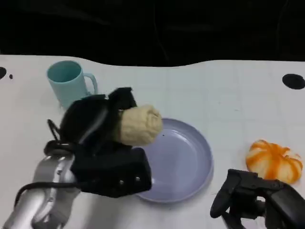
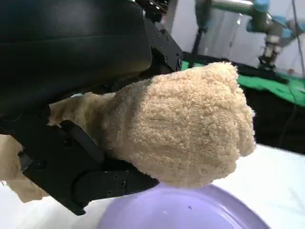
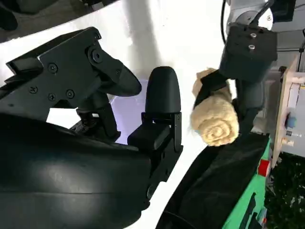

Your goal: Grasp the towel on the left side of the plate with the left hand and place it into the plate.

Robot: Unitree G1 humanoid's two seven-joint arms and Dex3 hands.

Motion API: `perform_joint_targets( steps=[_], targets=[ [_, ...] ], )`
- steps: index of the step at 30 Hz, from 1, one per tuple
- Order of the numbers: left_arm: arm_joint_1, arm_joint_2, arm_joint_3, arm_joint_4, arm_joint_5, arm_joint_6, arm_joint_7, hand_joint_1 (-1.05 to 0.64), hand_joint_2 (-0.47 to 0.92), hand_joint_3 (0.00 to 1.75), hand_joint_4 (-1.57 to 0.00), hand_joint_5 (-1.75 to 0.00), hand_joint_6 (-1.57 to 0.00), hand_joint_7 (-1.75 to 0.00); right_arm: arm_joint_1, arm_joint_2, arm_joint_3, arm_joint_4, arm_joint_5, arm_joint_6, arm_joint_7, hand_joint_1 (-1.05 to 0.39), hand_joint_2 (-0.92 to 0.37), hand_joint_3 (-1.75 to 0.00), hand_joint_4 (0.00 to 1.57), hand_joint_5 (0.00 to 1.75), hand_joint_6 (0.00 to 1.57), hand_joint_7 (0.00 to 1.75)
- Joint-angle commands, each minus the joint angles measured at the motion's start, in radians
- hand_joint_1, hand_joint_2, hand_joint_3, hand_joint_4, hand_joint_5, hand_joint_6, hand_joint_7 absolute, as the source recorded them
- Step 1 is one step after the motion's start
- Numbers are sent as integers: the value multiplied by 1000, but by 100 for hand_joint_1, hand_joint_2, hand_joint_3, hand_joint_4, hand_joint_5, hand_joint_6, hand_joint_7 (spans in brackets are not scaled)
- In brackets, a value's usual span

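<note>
My left hand [image 1: 97,126] grips a rolled beige towel [image 1: 139,125] and holds it in the air above the left rim of the lavender plate [image 1: 186,162]. Up close, the towel [image 2: 186,126] bulges out past the black fingers [image 2: 90,176], with the plate [image 2: 190,212] just beneath it. From the right wrist view the towel [image 3: 215,119] shows its spiral end, held by the left hand [image 3: 248,52]. My right hand [image 1: 248,193] hovers near the table's front edge, right of the plate, its fingers [image 3: 162,95] apart and holding nothing.
A teal mug [image 1: 69,81] stands behind my left hand at the back left. An orange-and-white pumpkin-shaped object [image 1: 274,160] lies right of the plate, just behind my right hand. The table's far edge runs along a dark background.
</note>
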Motion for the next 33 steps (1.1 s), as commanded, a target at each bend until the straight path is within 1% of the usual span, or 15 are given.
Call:
perform_joint_targets(
  steps=[1, 8, 9, 10, 11, 12, 13, 14, 16, 17, 21, 23, 27, 31, 33],
  targets=[
    [-47, -26, -39, 0, 25, 6, -47, -23, 45, 109, -92, -175, -64, -174, -3, -5, 8, -16, -13, 12, -10, -13, -56, -107, 76, 168, 70, 135],
    [-83, -68, -72, 48, 14, 8, -113, -21, 46, 103, -90, -175, -68, -162, -1, 10, 14, -7, -14, 7, -14, -14, -56, -106, 77, 167, 70, 135],
    [-85, -73, -71, 52, 1, 10, -133, -20, 47, 101, -89, -175, -70, -155, -2, 12, 14, -4, -11, 5, -13, -14, -56, -107, 77, 167, 70, 135],
    [-86, -77, -69, 54, -9, 11, -148, -19, 50, 96, -82, -175, -73, -131, -2, 14, 14, -2, -9, 5, -12, -13, -56, -107, 77, 167, 70, 135],
    [-88, -76, -70, 49, -20, 20, -181, -19, 52, 93, -79, -175, -74, -121, -3, 15, 14, 0, -8, 1, -11, -13, -56, -107, 77, 167, 70, 135],
    [-90, -73, -73, 43, -25, 30, -213, -20, 60, 76, -70, -167, -73, -99, -2, 16, 14, 3, -7, 0, -10, -13, -56, -107, 77, 167, 70, 135],
    [-92, -70, -77, 38, -25, 38, -236, -23, 74, 48, -65, -143, -75, -65, -1, 16, 14, 5, -7, -2, -10, -13, -56, -108, 77, 167, 70, 136],
    [-94, -68, -81, 34, -22, 43, -254, -25, 83, 31, -65, -131, -79, -45, 0, 16, 13, 6, -6, -5, -9, -13, -56, -109, 77, 167, 70, 136],
    [-98, -57, -93, 27, -8, 37, -277, -30, 90, 13, -68, -94, -81, -17, 4, 18, 12, 8, -1, -10, -8, -12, -55, -109, 77, 168, 70, 136],
    [-100, -50, -98, 25, -5, 29, -290, -32, 91, 12, -69, -84, -80, -12, 6, 19, 11, 8, 1, -12, -8, -12, -55, -110, 77, 168, 70, 136],
    [-110, -24, -111, 15, -14, 1, -348, -36, 92, 12, -63, -63, -70, -2, 9, 15, 10, -1, 0, -2, -9, -11, -55, -111, 76, 169, 69, 136],
    [-116, -17, -117, 7, -12, 7, -386, -42, 92, 13, -57, -70, -61, -1, 8, 13, 10, -2, -1, -4, -9, -11, -55, -111, 75, 169, 69, 136],
    [-118, -4, -126, -18, 4, 28, -448, -61, 92, 13, -19, -51, -31, 0, 9, 8, 14, 3, -8, -17, -7, -12, -55, -111, 76, 169, 69, 136],
    [-105, 21, -112, -75, 15, 23, -456, -80, 92, 15, -3, -44, -14, 0, 8, 10, 15, 3, -13, -19, -11, -13, -54, -111, 77, 169, 70, 136],
    [-101, 35, -100, -108, 8, 30, -477, -84, 92, 16, -1, -44, -10, 0, 8, 10, 17, 2, -17, -18, -12, -13, -54, -111, 77, 168, 70, 136]
  ],
)
